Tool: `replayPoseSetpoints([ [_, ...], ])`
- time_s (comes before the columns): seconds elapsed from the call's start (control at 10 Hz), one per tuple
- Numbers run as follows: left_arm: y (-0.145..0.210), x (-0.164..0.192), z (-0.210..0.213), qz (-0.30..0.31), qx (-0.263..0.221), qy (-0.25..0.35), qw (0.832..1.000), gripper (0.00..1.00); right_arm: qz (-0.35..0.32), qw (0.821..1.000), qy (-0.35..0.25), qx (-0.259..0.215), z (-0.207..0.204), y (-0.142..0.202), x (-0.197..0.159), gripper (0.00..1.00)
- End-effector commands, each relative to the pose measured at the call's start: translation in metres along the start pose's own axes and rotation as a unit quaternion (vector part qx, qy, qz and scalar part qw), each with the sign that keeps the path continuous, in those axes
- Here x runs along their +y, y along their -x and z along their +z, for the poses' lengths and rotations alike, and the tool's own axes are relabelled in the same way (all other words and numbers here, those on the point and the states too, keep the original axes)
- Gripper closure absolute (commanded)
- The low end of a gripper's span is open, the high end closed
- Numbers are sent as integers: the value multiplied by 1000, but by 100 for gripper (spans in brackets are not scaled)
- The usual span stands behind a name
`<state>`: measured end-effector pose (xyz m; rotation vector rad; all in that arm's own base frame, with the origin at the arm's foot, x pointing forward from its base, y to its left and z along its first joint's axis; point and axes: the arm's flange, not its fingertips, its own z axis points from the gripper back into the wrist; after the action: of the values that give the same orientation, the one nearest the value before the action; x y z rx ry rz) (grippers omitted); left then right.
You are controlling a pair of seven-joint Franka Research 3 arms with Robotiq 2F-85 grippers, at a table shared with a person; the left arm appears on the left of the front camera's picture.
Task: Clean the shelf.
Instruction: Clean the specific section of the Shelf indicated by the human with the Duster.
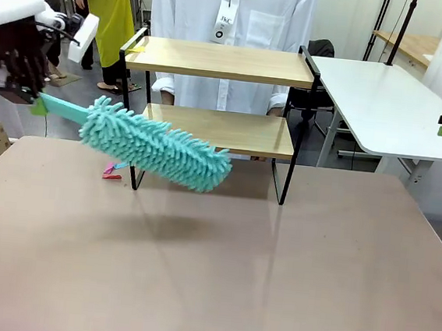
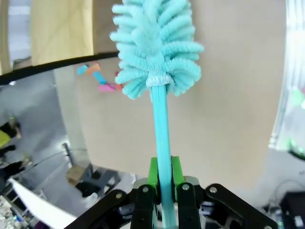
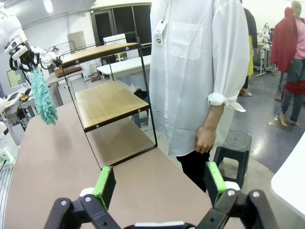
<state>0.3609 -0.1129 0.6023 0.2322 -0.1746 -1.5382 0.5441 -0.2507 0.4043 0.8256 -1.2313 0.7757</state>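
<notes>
Left end effector (image 2: 164,172) pinches the duster (image 1: 156,147) near the shelf (image 1: 215,59) at the counter's (image 1: 210,274) far edge. Right end effector (image 3: 159,183) is spread. Wiping looks mostly done.

Your shelf (image 1: 223,61) stands upright and level on the far half of the brown table (image 1: 272,280), a little left of centre. It has two light wooden boards, one above the other. The frame is thin black metal, with raised rails at both ends.
</notes>
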Motion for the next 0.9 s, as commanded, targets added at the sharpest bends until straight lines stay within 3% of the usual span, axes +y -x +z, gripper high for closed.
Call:
replayPoseSetpoints([
  [0.0, 8, 0, 6, -42, 88, 11, 995, 87, 2, 1000, -1, -2, -2, -3, 2, 0],
  [0.3, 11, -3, 15, -71, 185, 50, 979, 87, 2, 1000, -1, -2, -2, -3, 2, 0],
  [0.5, 9, -1, 14, -80, 217, 63, 971, 87, 2, 1000, -1, -2, -2, -3, 2, 0],
  [0.6, 9, -6, 13, -74, 216, 69, 971, 87, 2, 1000, -1, -2, -2, -3, 2, 0],
  [0.7, 9, -8, 12, -56, 226, 35, 972, 87, 2, 1000, -1, -2, -2, -3, 2, 0],
  [0.8, 8, -7, 6, -63, 207, 64, 974, 87, 2, 1000, -1, -2, -2, -3, 2, 0],
])
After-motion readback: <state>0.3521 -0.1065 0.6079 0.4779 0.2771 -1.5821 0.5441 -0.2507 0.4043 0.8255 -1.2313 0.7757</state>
